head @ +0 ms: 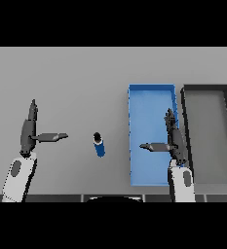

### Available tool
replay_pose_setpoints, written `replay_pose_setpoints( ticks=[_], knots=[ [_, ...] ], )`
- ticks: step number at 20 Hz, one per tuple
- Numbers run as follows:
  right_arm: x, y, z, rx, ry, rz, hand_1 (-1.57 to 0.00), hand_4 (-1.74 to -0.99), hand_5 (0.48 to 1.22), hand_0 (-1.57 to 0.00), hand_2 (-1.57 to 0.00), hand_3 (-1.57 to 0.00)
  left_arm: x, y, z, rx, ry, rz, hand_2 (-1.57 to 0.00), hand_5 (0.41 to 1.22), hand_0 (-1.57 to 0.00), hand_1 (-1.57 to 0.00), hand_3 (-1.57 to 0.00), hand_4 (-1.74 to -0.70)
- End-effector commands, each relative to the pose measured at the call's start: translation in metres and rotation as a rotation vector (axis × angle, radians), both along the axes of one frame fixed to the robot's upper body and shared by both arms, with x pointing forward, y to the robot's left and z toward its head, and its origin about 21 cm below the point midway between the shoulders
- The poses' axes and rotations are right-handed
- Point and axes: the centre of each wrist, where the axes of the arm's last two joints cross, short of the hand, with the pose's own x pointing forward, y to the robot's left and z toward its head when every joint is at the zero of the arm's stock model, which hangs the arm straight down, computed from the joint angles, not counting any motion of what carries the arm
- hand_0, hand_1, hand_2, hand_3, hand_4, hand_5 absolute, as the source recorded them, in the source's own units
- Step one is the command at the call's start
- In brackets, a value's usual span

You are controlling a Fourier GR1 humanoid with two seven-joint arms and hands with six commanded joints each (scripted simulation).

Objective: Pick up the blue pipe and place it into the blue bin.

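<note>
The blue pipe (99,145) stands upright on the grey table, its dark opening facing up, just left of the blue bin (150,99). My right hand (174,141) hovers over the bin's right wall, fingers straight and thumb pointing left, holding nothing. The pipe is well to its left, apart from it. My left hand (29,132) shows at the left side, open too, thumb pointing right toward the pipe with a clear gap between them.
A dark grey bin (206,90) sits directly right of the blue bin, their walls side by side. Bare grey table (71,78) spreads behind and to the left of the pipe.
</note>
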Motion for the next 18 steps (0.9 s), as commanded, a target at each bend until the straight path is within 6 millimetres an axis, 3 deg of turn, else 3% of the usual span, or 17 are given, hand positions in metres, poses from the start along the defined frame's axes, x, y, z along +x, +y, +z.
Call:
replay_pose_setpoints(
  ticks=[1,6,8,11,14,18],
  knots=[
    [0.000,-0.001,0.000,0.000,0.000,-0.001,0.00,-1.205,0.629,0.00,0.00,0.00,0.000,-0.001,0.000,0.000,-0.006,-0.001,0.00,0.593,0.00,0.00,0.00,-0.97],
    [-0.003,-0.007,-0.001,-0.006,-0.003,-0.002,0.00,-1.205,0.629,0.00,0.00,0.00,-0.003,-0.004,0.000,0.002,-0.014,-0.007,0.00,0.593,0.00,0.00,0.00,-0.97],
    [-0.019,-0.026,0.008,-0.222,-0.138,0.055,0.00,-1.201,0.628,0.00,0.00,0.00,-0.017,0.022,-0.006,0.120,-0.002,-0.190,0.00,0.592,0.00,0.00,0.00,-0.96],
    [-0.029,-0.025,0.012,-0.297,-0.135,0.094,0.00,-1.193,0.622,0.00,0.00,0.00,-0.019,0.035,-0.005,0.166,0.011,-0.277,0.00,0.592,0.00,0.00,0.00,-0.96],
    [-0.029,-0.027,0.013,-0.313,-0.125,0.094,0.00,-1.203,0.625,0.00,0.00,0.00,-0.019,0.030,-0.005,0.147,0.014,-0.339,0.00,0.593,0.00,0.00,0.00,-0.96],
    [-0.030,-0.028,0.015,-0.316,-0.136,0.109,0.00,-1.180,0.617,0.00,0.00,0.00,-0.035,0.030,0.002,0.164,0.033,-0.490,0.00,0.561,0.00,0.00,0.00,-1.01]
  ],
)
